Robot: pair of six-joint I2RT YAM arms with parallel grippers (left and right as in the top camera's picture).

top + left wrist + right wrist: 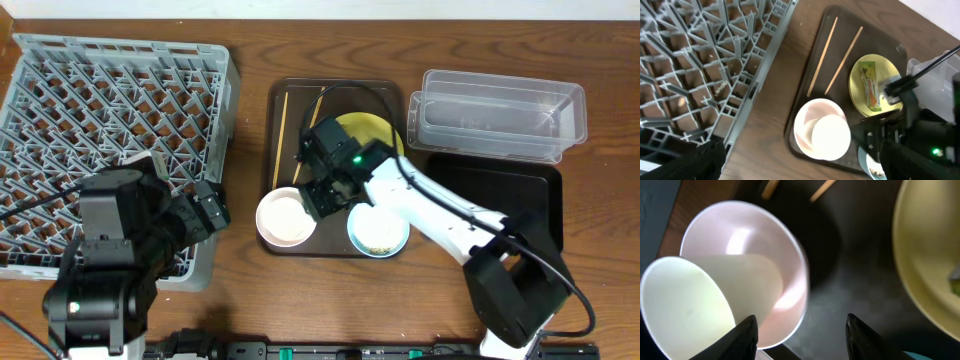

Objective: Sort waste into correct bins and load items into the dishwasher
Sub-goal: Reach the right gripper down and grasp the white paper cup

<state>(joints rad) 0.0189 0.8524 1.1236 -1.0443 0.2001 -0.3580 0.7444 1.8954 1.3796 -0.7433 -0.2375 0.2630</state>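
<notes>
The grey dish rack (110,110) fills the left. On the dark brown serving tray (290,100) lie two chopsticks (822,55), a yellow plate (372,130) holding the green-and-orange wrapper (871,86), a white bowl (286,218) with a white cup-like thing lying in it (685,305), and a light blue bowl (378,232) with crumbs. My right gripper (802,330) is open and empty, low over the tray between the white bowl (755,245) and the plate (925,245). My left gripper (205,215) hangs by the rack's front right corner; its fingers do not show clearly.
The clear plastic tub (500,110) stands at the back right, with the glossy black tray (500,190) in front of it. The right arm reaches across the black tray and the blue bowl. Bare wooden table lies between the rack and the serving tray.
</notes>
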